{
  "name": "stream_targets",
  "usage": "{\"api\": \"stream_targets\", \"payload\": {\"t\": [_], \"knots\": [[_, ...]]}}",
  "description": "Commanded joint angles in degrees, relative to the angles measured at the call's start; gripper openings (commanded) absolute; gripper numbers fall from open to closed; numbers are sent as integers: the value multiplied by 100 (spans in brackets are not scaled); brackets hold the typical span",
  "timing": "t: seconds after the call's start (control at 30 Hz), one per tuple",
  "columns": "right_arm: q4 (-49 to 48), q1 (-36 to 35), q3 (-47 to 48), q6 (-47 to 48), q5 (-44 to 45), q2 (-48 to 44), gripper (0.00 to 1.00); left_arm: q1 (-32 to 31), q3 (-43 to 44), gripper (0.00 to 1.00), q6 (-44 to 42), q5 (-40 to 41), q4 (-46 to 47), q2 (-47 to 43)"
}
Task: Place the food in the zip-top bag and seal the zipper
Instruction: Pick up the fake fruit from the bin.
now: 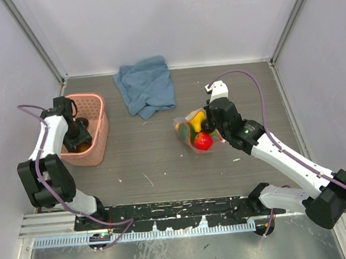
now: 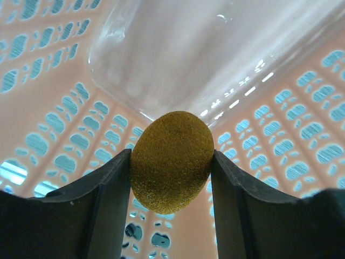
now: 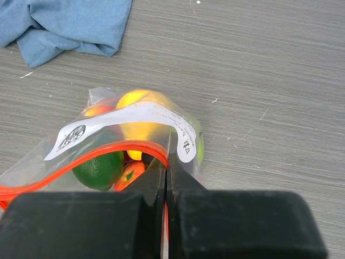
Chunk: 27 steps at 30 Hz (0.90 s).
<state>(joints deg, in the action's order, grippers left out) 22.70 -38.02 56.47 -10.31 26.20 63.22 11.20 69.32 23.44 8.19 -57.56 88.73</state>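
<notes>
Left end effector (image 2: 171,156) pinches brown fruit (image 2: 171,167) both sides, inside pink basket (image 2: 54,135), not yet bagged. Right end effector (image 3: 166,162) clamped narrow on zip-top bag (image 3: 135,114) rim on tabletop (image 3: 269,81); several fruits (image 3: 99,168) inside; zipper (image 3: 108,153) seemingly unsealed

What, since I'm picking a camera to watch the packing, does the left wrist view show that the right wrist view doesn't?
Only the left wrist view: a golden-brown egg-shaped toy fruit pinched by the left hand inside the pink lattice plastic basket.
Only the right wrist view: the right hand shut on the clear zip-top plastic bag at its red-orange zipper strip, with a yellow toy fruit and a green toy fruit inside. It also shows a crumpled blue cloth and the grey wood-grain table.
Both: dark fingers closed on something.
</notes>
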Motion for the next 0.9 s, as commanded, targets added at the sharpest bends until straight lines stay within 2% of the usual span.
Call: {"api": "stream_targets", "payload": {"t": [0.0,0.17,0.27,0.63,0.87], "knots": [[-248,17,191,-52,212,-139,1,-22,216,42,122,-5,142,-674],[-124,16,351,-49,295,-51,1,-154,244,41,229,-140,331,-1473],[-28,14,471,-44,290,42,1,-329,291,42,308,-524,453,-1896],[195,14,966,-133,173,336,1,-1542,727,43,574,-859,746,-2732],[209,5,1193,-237,-182,626,1,-2368,-101,44,620,-1077,2097,-3203]]}}
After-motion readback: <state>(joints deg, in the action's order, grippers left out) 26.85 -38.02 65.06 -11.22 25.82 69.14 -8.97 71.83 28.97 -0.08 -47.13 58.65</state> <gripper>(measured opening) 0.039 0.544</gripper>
